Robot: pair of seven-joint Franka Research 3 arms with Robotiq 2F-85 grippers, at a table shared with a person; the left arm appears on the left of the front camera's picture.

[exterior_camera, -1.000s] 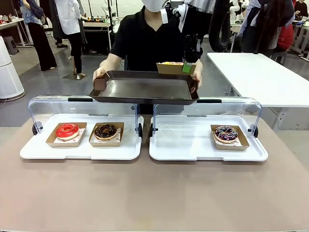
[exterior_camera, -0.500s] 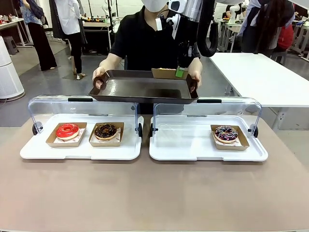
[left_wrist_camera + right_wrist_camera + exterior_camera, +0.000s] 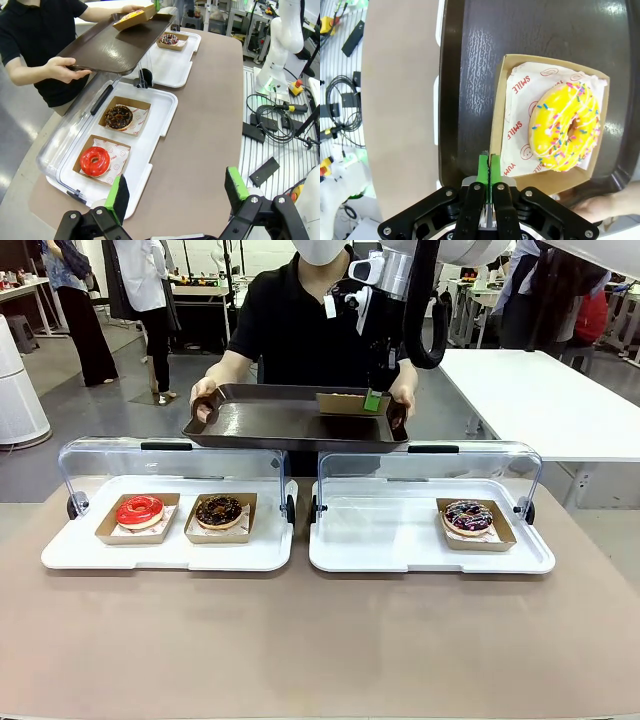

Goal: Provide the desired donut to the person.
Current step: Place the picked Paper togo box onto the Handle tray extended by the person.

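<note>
evidently the yellow sprinkled donut [image 3: 566,127] is seated on printed paper in its carton [image 3: 502,100], which is placed at the corner of the dark tray [image 3: 470,30] close to the person's hand [image 3: 600,210]. whether the carton is fully rested on the tray cannot be told. one wall of the carton is pinched between the right fingers [image 3: 483,170], clenched tight on the thin cardboard, so the icing is left untouched. the tray is held level by the person above the display cases, presumably so the delivery can be received. the hand-over is judged nearly done, with only the release left. the left fingers [image 3: 119,194] are spread wide and empty over the bench [image 3: 210,115], near the red donut [image 3: 95,161] and chocolate donut [image 3: 118,116], well apart from the exchange.
</note>
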